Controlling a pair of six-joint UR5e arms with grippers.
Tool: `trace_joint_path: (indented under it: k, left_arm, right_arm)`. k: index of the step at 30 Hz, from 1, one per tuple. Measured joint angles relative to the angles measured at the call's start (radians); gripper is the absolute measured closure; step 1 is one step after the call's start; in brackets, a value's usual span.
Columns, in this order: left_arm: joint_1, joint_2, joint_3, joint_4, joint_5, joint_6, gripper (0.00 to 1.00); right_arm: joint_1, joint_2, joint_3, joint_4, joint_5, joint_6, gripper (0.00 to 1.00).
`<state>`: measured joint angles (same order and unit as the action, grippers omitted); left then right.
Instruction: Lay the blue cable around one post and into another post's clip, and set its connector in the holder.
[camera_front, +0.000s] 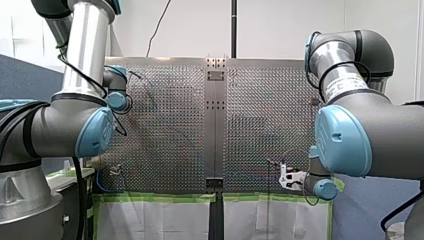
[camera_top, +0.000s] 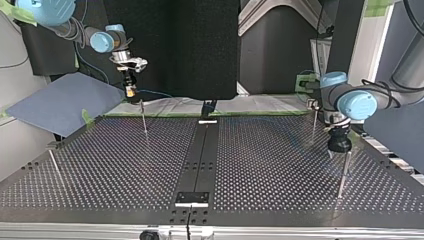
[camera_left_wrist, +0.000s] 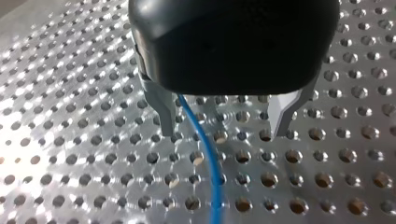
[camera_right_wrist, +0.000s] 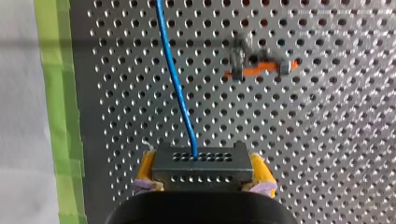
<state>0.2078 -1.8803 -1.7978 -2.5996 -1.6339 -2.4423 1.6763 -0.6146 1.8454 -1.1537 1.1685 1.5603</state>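
The right tool was clamped on the dark connector, its yellow pads pressed against the block's two ends. The blue cable left the block's front face and ran ahead over the perforated tabletop. Holding the connector by its ends probably kept the cable's exit free and the block square for seating later. An orange clip sat ahead and to one side of the cable, which lay well apart from it and not yet in it. In the top view that arm came in high at the view's left, its wrist turned down so the tool hung above the tabletop's far edge, near a thin post. The left tool stood with its metal fingers apart, low over the holes. The cable passed between them, closer to one finger and gripped by neither, which I judged a readiness to catch or guide the slack. In the top view this arm reached in from the right and pointed straight down, beside another post. Which fixture was the holder I could not tell.
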Motion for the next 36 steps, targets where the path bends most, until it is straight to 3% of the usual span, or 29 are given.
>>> trace_joint_path:
  k: [9,16,27,33,36]
  left_arm:
    - [0.009,-0.002,-0.033,0.034,-0.01,-0.02,0.0]
    - [0.01,-0.002,-0.036,0.024,-0.016,-0.018,0.0]
    - [0.011,-0.002,-0.055,0.021,-0.013,-0.023,0.0]
    - [0.012,-0.002,-0.058,0.014,0.007,-0.039,0.0]
    - [0.013,-0.003,-0.059,0.01,0.023,-0.054,0.0]
  right_arm:
    - [0.0,0.0,0.0,-0.001,-0.077,0.006,1.0]
    - [-0.019,0.0,0.0,0.0,-0.12,0.023,1.0]
    - [-0.07,0.003,0.0,0.011,-0.049,0.061,1.0]
    - [-0.084,0.006,-0.002,0.01,-0.018,0.073,1.0]
    - [-0.1,0.02,-0.005,-0.005,-0.005,0.087,1.0]
